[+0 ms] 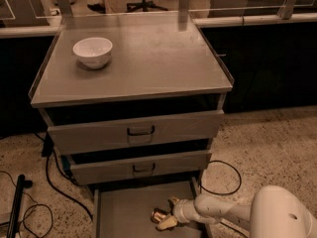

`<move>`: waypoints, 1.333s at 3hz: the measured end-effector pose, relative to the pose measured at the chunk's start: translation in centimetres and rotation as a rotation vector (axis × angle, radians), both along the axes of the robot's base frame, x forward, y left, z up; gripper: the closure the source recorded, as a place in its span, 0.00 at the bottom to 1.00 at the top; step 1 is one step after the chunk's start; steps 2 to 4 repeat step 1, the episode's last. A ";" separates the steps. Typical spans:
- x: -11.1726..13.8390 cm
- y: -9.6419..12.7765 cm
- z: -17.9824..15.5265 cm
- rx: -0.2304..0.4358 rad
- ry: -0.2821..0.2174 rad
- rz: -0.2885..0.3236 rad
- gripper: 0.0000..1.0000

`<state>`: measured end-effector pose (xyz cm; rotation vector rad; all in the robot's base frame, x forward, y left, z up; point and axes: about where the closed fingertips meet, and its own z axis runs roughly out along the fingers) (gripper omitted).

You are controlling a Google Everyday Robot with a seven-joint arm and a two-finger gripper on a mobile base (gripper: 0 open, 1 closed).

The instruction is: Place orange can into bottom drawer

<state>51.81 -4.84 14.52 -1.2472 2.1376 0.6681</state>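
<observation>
- A smooth, pale-shelled gripper (168, 213) is hanging over the matt grey metal bottom drawer (124, 213).
- The shiny, dented metal orange can (159, 215) is gleaming at the gripper's tip.
- Far beyond the gripper, a glossy white bowl (92, 51) is sitting on the dull metal cabinet top (153, 58).
</observation>
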 end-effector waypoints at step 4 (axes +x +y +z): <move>0.0 0.0 0.0 0.000 0.000 0.000 0.00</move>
